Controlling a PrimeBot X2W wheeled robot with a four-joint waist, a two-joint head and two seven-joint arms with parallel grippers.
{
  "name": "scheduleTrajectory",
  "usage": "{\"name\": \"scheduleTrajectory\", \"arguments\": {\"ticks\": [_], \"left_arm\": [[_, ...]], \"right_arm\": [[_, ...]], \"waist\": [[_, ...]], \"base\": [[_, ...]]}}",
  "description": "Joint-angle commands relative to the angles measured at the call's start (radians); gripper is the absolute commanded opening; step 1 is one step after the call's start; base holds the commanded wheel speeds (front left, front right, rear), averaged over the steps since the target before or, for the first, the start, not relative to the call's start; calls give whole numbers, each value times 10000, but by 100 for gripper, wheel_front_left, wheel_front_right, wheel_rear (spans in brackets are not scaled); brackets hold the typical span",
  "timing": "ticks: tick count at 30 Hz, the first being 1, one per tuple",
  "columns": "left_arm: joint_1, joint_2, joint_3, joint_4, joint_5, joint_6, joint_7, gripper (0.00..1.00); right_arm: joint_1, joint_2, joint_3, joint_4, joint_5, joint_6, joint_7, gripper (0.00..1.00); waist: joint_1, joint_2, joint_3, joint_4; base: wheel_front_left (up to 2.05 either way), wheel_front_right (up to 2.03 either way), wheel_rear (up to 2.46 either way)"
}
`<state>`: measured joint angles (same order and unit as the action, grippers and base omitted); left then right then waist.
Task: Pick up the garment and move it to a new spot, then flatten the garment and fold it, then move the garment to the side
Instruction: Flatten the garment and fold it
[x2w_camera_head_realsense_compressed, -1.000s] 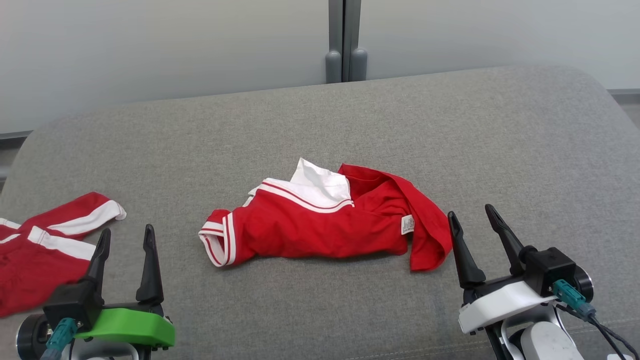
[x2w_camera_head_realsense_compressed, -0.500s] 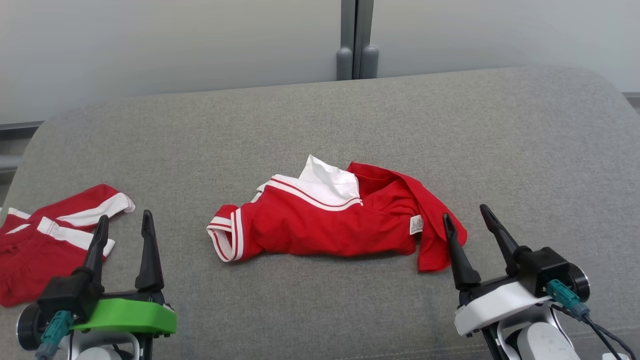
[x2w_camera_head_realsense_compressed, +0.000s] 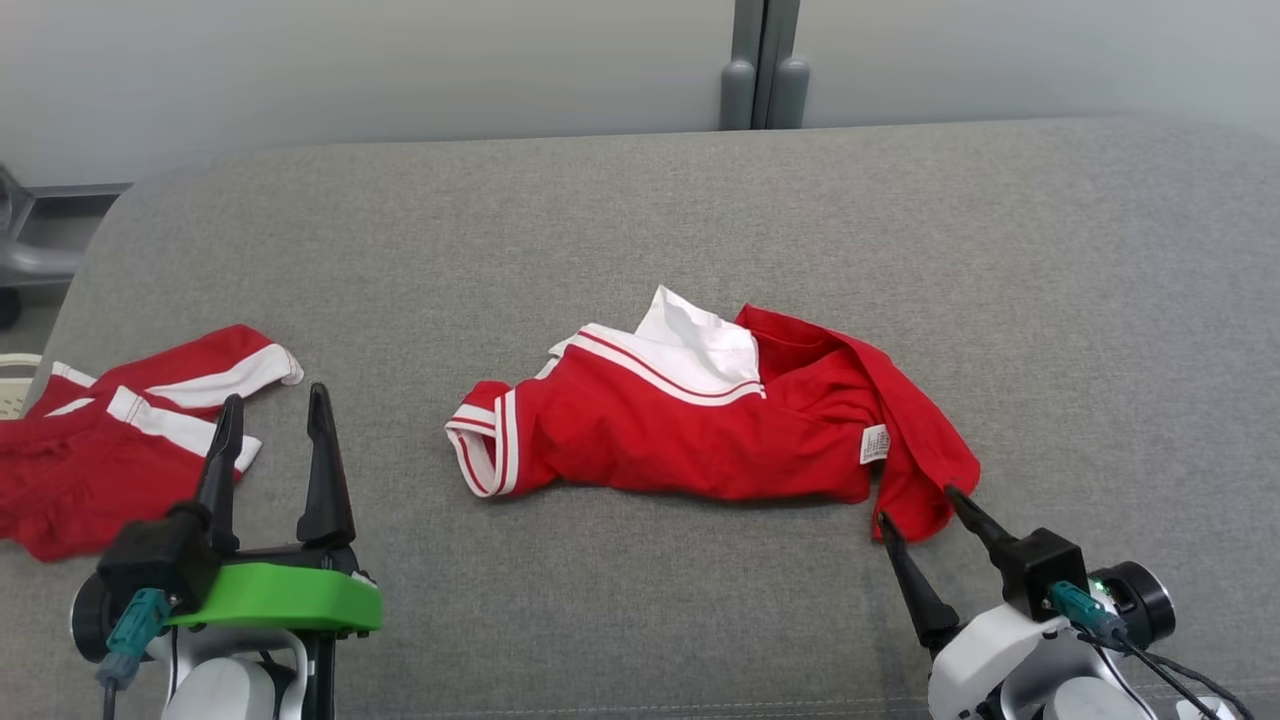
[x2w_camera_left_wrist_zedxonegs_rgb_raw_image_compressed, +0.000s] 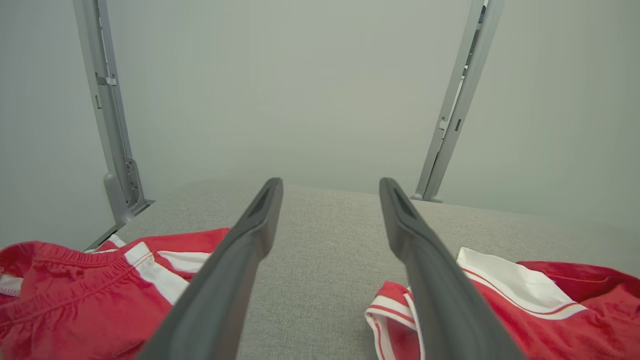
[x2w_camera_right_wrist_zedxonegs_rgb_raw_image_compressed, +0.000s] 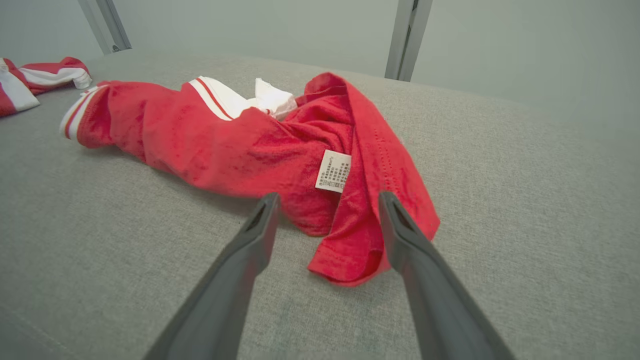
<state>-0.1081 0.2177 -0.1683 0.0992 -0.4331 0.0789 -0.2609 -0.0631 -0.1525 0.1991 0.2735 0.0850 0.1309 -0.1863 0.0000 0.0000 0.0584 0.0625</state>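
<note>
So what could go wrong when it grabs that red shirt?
1. The open right end effector points at the loose hem of the shirt; a thin pinch there might slip.
2. The shirt lies crumpled in layers, so it may catch several and lift a bundle hard to flatten.
3. The shorts lie close by the left end effector and could snag.

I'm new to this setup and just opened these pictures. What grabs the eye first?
A crumpled red shirt with white trim lies in the middle of the grey cushion. The open right gripper points at its near right corner. Another red garment lies at the left, beside the open left gripper.
</note>
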Motion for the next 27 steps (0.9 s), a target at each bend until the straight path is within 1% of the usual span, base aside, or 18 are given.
{"name": "scheduleTrajectory", "arguments": {"ticks": [1, 6, 12, 13, 14, 15, 16, 20, 23, 27], "left_arm": [[-180, -76, 43, 47, 146, -103, -22, 100], [-322, -335, 84, 245, 475, -309, -22, 100], [-555, -671, 126, 469, 739, -597, -22, 100], [-634, -749, 168, 541, 821, -701, -22, 100], [-681, -789, 199, 567, 870, -725, -22, 100], [-709, -830, 223, 591, 913, -778, -22, 100], [-712, -867, 239, 622, 970, -811, -22, 100], [-744, -947, 321, 669, 1071, -897, -22, 100], [-745, -984, 466, 698, 1167, -951, -22, 100], [-751, -1025, 627, 731, 1308, -1053, -22, 100]], "right_arm": [[-84, -116, 80, 259, -130, -3, 79, 100], [-534, -352, 153, 1288, -280, -3, -27, 100], [-1321, -568, 278, 2786, -729, -3, -89, 100], [-1552, -583, 330, 3189, -822, -3, -117, 100], [-1659, -568, 356, 3384, -859, -3, -105, 61], [-1757, -581, 391, 3560, -944, -3, -108, 40], [-1829, -559, 378, 3732, -939, -8, -93, 0], [-2004, -491, 408, 4116, -923, -9, -64, 0], [-2153, -392, 452, 4127, -736, -9, -182, 0], [-2142, -354, 546, 3360, -379, -8, -426, 0]], "waist": [[0, 0, 176, 181], [0, 0, 449, 404], [0, 0, 718, 660], [0, 0, 793, 729], [0, 0, 818, 747], [0, 0, 835, 764], [0, 0, 853, 779], [0, 0, 918, 754], [0, 0, 969, 650], [0, 0, 998, 476]], "base": [[0, 0, 0], [0, 0, 0], [0, 0, 0], [0, 0, 0], [0, 0, 0], [0, 0, 0], [0, 0, 0], [0, 0, 0], [0, 0, 0], [0, 0, 0]]}}
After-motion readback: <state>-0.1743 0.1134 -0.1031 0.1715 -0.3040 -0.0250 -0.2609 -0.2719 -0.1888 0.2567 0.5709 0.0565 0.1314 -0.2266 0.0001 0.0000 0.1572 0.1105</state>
